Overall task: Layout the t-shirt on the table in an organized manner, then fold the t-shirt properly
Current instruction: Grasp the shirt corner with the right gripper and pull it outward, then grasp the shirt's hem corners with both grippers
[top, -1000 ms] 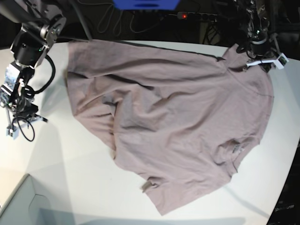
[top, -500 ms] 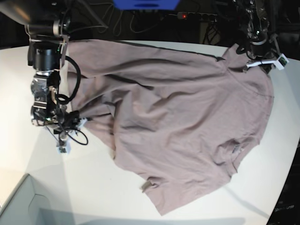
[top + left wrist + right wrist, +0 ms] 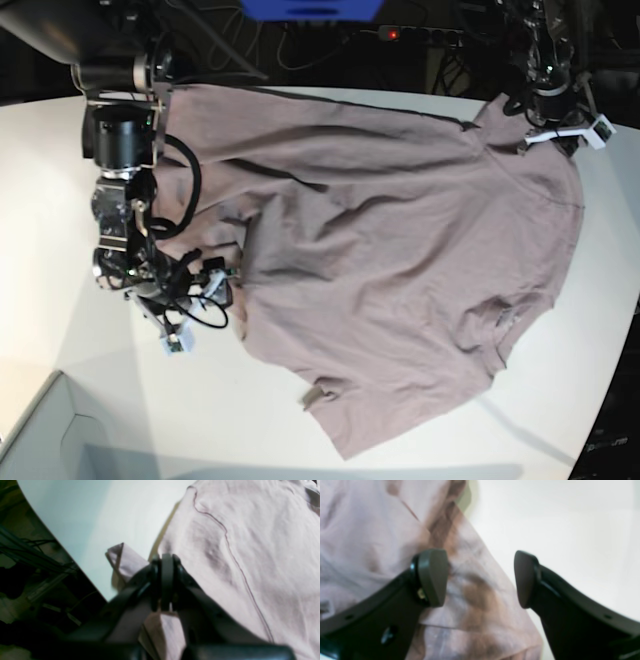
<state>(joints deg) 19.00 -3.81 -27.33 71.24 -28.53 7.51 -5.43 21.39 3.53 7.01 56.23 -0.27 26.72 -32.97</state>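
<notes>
Looking at the right gripper (image 3: 480, 578), I see its jaws spread wide and holding nothing, with one pad over a rumpled edge of the t-shirt (image 3: 400, 260) and the other over bare table (image 3: 60, 330). The shirt lies crumpled across the table, its bulk stretching away from this gripper toward the far arm. That left gripper (image 3: 166, 562) is clamped on a corner of the shirt near the table's curved edge, so I judge the right one nearer the loose edge.
</notes>
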